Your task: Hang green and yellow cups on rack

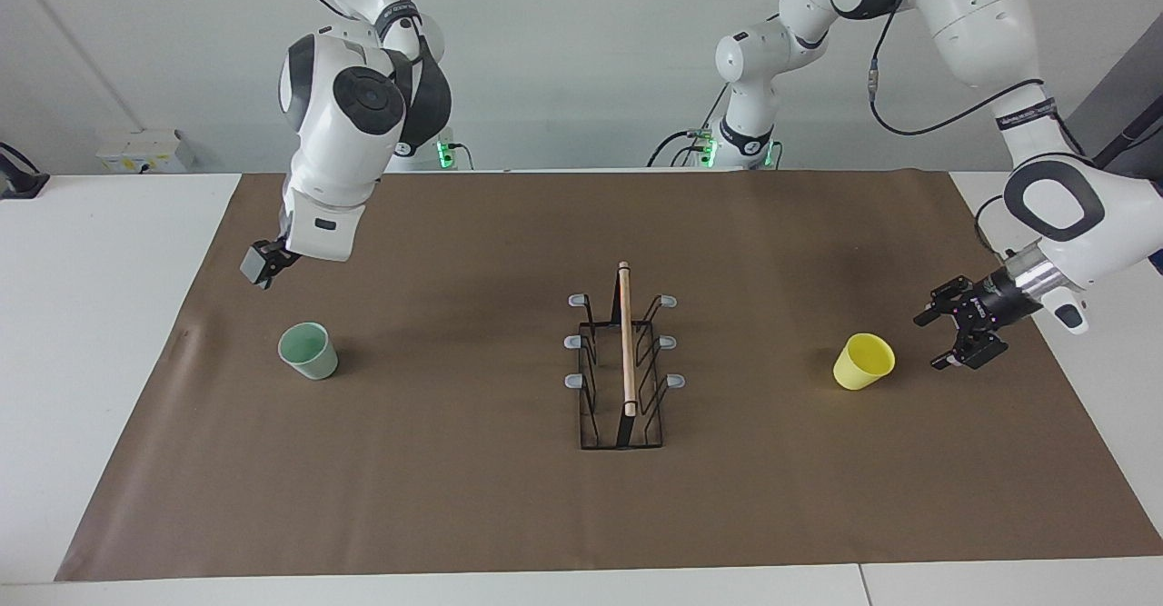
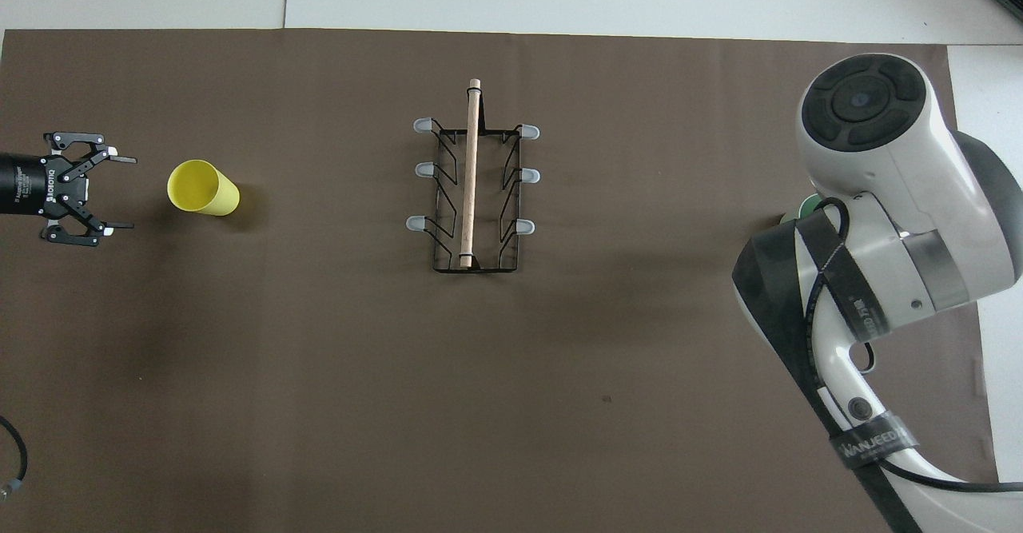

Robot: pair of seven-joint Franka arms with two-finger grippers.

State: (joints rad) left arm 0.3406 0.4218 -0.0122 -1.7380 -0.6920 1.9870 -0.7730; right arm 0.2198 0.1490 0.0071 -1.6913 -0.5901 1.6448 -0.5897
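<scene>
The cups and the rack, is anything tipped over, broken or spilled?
Nothing stands out. The green cup and yellow cup stand mouth-up on the mat, apart from the rack, which sits squarely, pegs bare.

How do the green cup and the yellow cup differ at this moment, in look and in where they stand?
The green cup is pale mint; the yellow cup is bright yellow. The green cup stands toward the right arm's end of the table, the yellow cup toward the left arm's end. The left tool is open beside the yellow cup; nothing is that close to the green cup. Both stand mouth up, apart from the rack.
</scene>
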